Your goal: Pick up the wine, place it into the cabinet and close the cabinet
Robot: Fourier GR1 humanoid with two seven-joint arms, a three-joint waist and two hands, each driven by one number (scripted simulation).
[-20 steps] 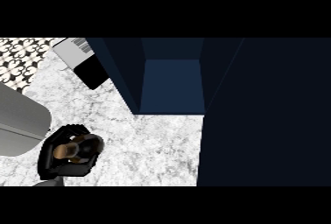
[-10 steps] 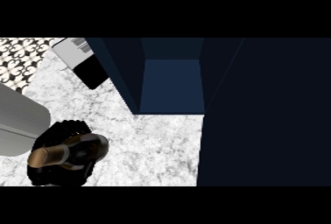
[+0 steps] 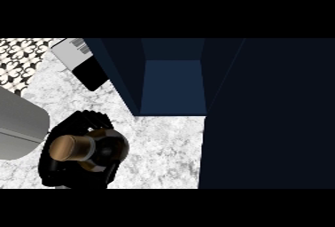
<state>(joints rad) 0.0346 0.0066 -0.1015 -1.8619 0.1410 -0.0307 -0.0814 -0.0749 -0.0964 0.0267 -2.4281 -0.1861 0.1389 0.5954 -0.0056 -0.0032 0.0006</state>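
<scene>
The wine bottle point(image 3: 98, 150) is seen from above, dark with a brown cap pointing at the lower left. My left hand point(image 3: 73, 125) is shut round the bottle, its black fingers wrapping the far side and hiding most of the body. Its grey forearm point(image 3: 20, 124) comes in from the bottom edge. The dark blue cabinet point(image 3: 173, 86) stands open to the upper right of the bottle, with its inside in shadow. Its open door point(image 3: 268, 115) fills the right side of the view. My right hand does not show.
A flat white and black box point(image 3: 78, 62) lies on the marble counter point(image 3: 163, 146) just left of the cabinet. A black-and-white patterned tile area point(image 3: 20, 57) shows at the upper left corner.
The left hand with the bottle has come up toward the head and looks larger. It has shifted slightly right, toward the cabinet. The cabinet and its door have not moved.
</scene>
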